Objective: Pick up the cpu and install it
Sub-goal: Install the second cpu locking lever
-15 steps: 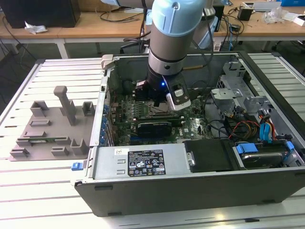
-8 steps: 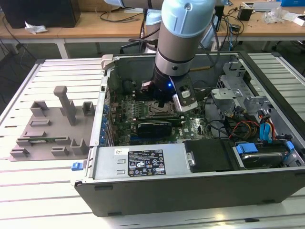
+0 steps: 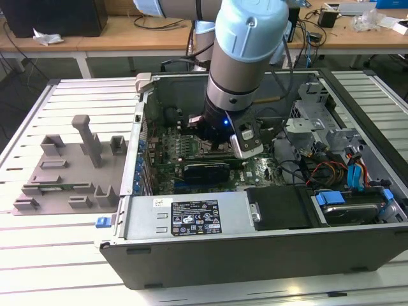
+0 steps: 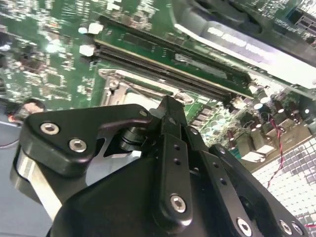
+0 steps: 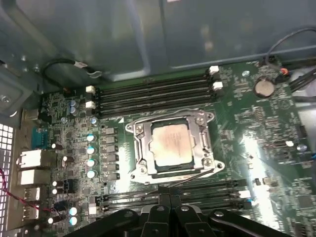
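While the arm is reaching down into the open computer case point(image 3: 268, 255) at centre frame of the exterior view, the gripper point(image 5: 165, 195) is hovering just above the motherboard point(image 5: 266, 133) — fingers point(image 5: 159, 193) look pressed together with nothing between them. In the first wrist view, the cpu point(image 5: 171, 143) is sitting in the metal-framed socket point(image 5: 202, 143) at mid-frame, between rows of memory slots point(image 5: 153, 94). A grey fixture tray point(image 3: 70, 169) is lying on the slatted worktop point(image 3: 38, 255) at the left of the exterior view.
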